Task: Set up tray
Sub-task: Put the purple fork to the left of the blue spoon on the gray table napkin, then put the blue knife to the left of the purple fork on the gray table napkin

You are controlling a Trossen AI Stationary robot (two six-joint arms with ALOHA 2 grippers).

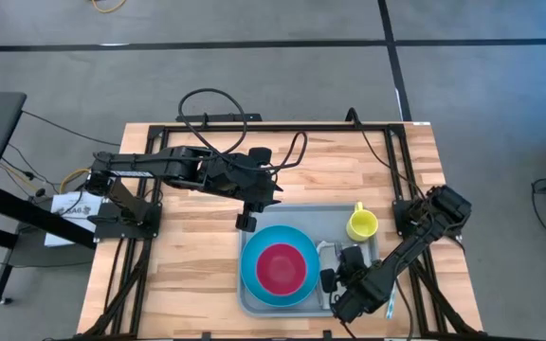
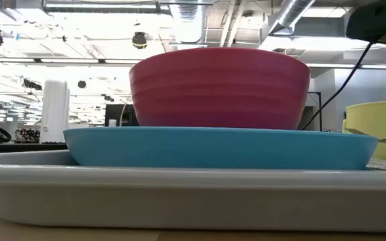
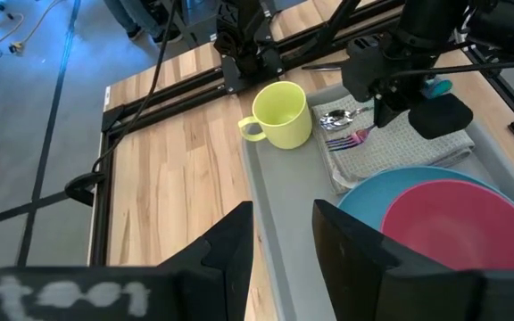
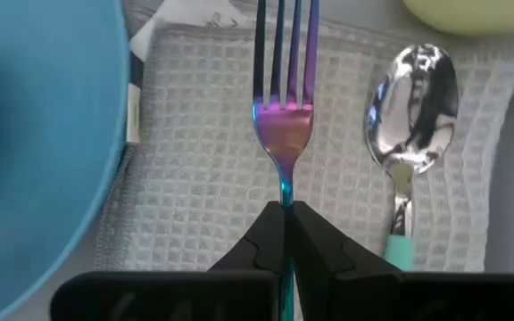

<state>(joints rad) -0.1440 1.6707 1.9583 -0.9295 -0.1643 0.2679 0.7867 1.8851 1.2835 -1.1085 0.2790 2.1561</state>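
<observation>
The grey tray (image 1: 297,216) lies at the table's near middle. On it stands a blue plate (image 1: 254,275) with a red bowl (image 1: 281,268) in it. Also on the tray are a yellow mug (image 1: 361,224) and a grey waffle napkin (image 4: 203,152). A spoon (image 4: 415,89) with a teal handle lies on the napkin. My right gripper (image 4: 286,223) is over the napkin, shut on an iridescent fork (image 4: 284,98). My left gripper (image 1: 246,220) hangs open above the tray's far left corner, with nothing between its fingers. My right gripper pinches the fork's handle just behind the neck (image 4: 286,194) between its two fingertips. The fingers come steeply from above. The fork reaches forward past them, tines (image 4: 284,45) over the napkin beside the spoon. Whether the tines touch the napkin, I cannot tell.
Black frame rails (image 1: 282,128) run along the table's far edge and both sides. Bare wood (image 1: 188,265) lies left of the tray. In the low view the tray's rim (image 2: 179,194), plate (image 2: 213,147) and bowl (image 2: 220,87) fill the front.
</observation>
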